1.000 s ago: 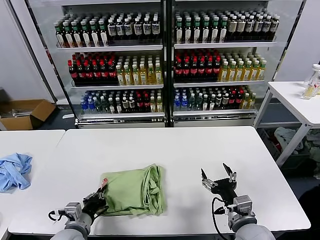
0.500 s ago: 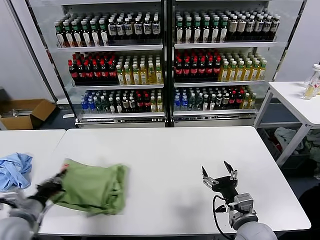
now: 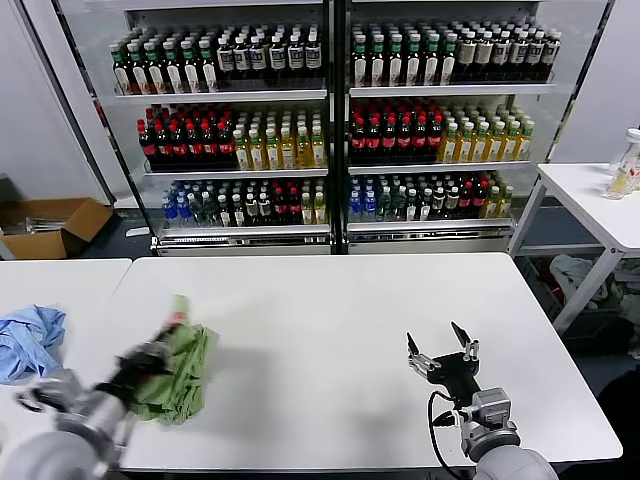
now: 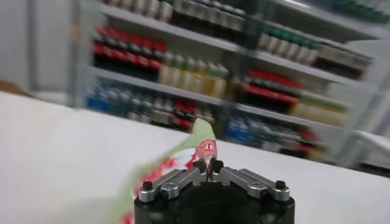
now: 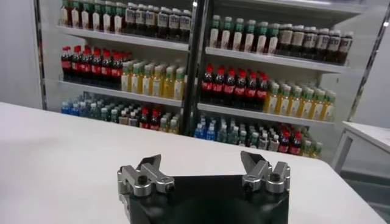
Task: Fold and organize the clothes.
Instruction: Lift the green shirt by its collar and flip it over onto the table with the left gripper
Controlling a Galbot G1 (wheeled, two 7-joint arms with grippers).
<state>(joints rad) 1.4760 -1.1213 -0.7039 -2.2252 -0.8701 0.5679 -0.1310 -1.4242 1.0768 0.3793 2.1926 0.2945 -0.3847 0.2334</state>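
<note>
Left gripper [image 3: 150, 362]: lower left of frame, clenched on green shirt [image 3: 183, 370], bunched over the white table's [image 3: 330, 320] left edge. Right gripper [image 3: 441, 352]: lower right, jaws spread, holding nothing. Blue cloth [image 3: 25, 340]: far left, adjoining table.

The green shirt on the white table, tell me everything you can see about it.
The light green soft cotton shirt is folded and bunched into a loose bundle, hanging from the left end effector, which is shut on one edge. It sits near the left end of the white table. The left wrist view shows red-and-white print at the pinched edge.
</note>
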